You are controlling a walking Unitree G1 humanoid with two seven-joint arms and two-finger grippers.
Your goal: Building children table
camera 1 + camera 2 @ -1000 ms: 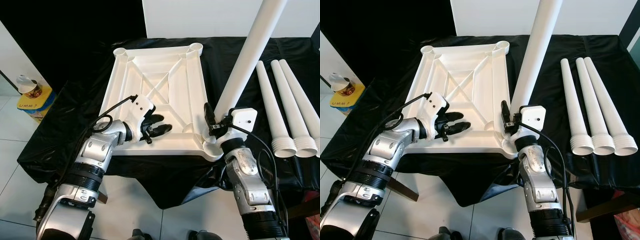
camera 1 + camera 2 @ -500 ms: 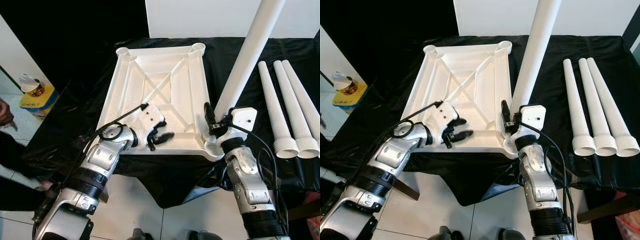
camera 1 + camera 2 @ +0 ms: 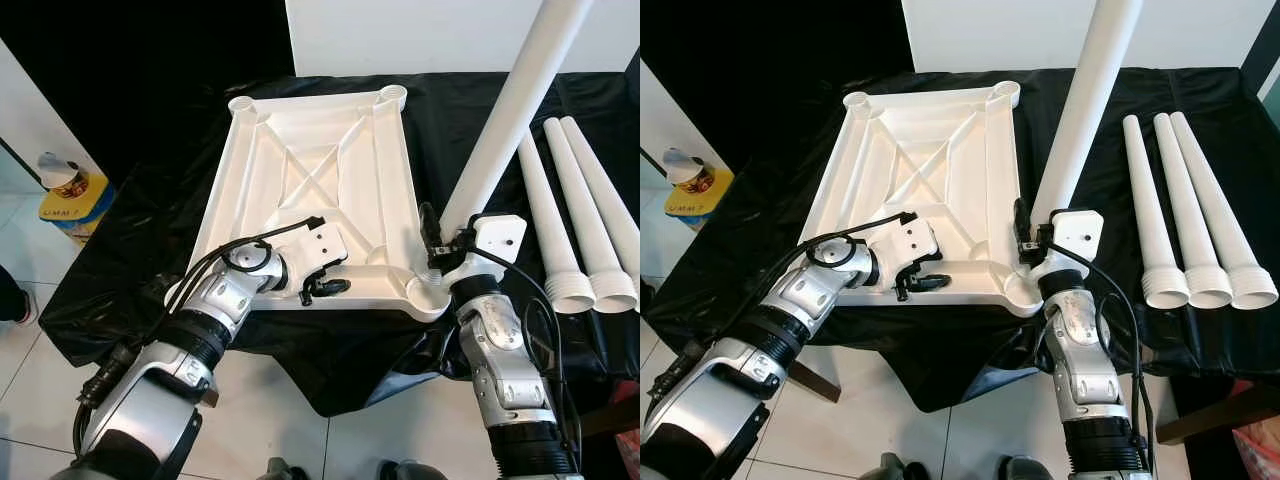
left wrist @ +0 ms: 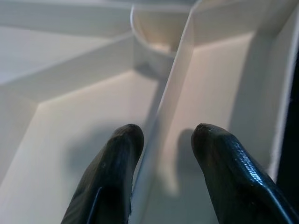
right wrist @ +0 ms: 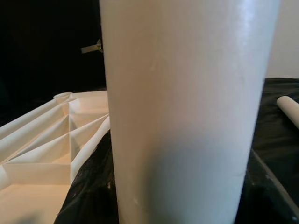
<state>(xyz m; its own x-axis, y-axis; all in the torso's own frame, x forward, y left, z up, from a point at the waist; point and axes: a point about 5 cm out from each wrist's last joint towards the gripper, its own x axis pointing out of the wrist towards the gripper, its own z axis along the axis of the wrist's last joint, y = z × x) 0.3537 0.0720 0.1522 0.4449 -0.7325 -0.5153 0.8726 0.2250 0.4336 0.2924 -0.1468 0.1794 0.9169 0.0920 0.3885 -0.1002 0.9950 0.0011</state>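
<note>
right gripper (image 3: 432,262) holds a table leg (image 3: 510,115) upright by the tabletop (image 3: 320,170)'s near right corner.
left gripper (image 4: 163,140) straddles a rib (image 4: 161,116), fingers parted; three spare legs (image 3: 1185,215) lie right.

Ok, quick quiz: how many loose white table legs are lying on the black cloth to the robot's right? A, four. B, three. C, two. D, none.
B: three loose legs lie side by side on the black cloth, while the right gripper holds a fourth leg upright by the upturned tabletop.
</note>
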